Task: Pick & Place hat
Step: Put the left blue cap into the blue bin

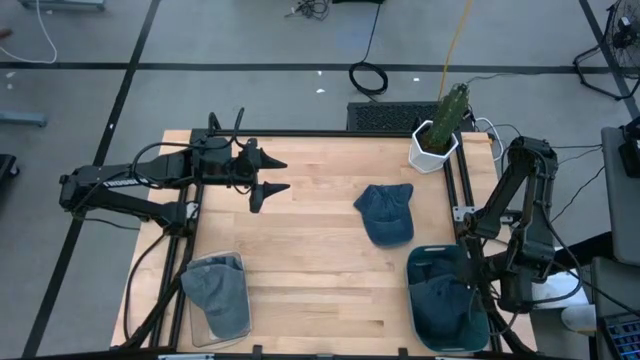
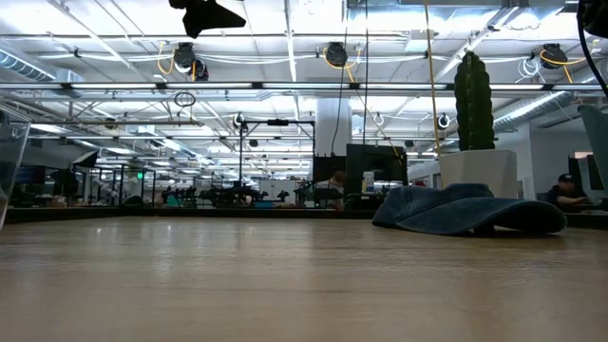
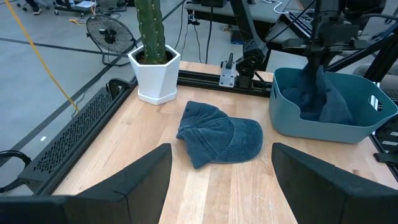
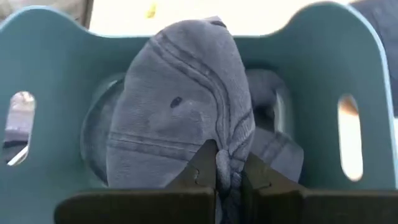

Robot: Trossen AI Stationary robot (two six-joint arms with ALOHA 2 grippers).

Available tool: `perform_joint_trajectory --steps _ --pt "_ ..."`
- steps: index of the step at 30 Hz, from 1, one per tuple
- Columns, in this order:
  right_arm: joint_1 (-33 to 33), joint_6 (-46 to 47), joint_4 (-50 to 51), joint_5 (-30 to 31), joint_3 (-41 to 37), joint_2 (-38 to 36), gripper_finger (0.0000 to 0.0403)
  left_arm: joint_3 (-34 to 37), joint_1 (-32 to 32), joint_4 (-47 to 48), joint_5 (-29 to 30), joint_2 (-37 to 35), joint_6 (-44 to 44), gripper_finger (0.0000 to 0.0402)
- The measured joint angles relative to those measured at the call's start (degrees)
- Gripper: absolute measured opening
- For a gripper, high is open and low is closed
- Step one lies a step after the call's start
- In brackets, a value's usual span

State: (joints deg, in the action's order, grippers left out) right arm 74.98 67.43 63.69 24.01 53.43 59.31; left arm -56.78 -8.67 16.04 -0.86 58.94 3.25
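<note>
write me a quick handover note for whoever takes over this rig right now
Right end effector: shut on a blue hat, holding it in the teal bin at the table's near right corner.
Left end effector: open, empty, raised over the left part of the table, facing the loose hat.
Loose hat: lying on the wood mid-table, near the potted cactus.
A grey hat sits in the clear tray at near left.
Done: one hat is at the bin, not yet released.
Left: release it, then pick and place the loose hat.
</note>
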Motion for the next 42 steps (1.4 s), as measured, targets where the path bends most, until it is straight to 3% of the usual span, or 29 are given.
perform_joint_trajectory --steps 12,18,24,33,42 --pt "-1.2 13.0 9.9 1.1 0.0 0.0 0.0005 0.0 0.0 0.0 0.0 0.0 0.0 0.028" --pt "-4.2 17.0 10.6 -4.6 -1.7 0.1 0.0005 0.0 0.0 0.0 0.0 0.0 0.0 0.028" --pt "-6.6 17.3 8.1 -12.1 -6.8 0.2 0.0013 0.0 0.0 0.0 0.0 0.0 0.0 0.028" --pt "-7.1 13.8 4.2 -13.6 -7.6 0.0 0.0027 0.0 0.0 0.0 0.0 0.0 0.0 0.028" --pt "-7.1 11.1 0.2 -13.4 -7.6 -3.4 0.0086 0.0 0.0 0.0 0.0 0.0 0.0 0.028"
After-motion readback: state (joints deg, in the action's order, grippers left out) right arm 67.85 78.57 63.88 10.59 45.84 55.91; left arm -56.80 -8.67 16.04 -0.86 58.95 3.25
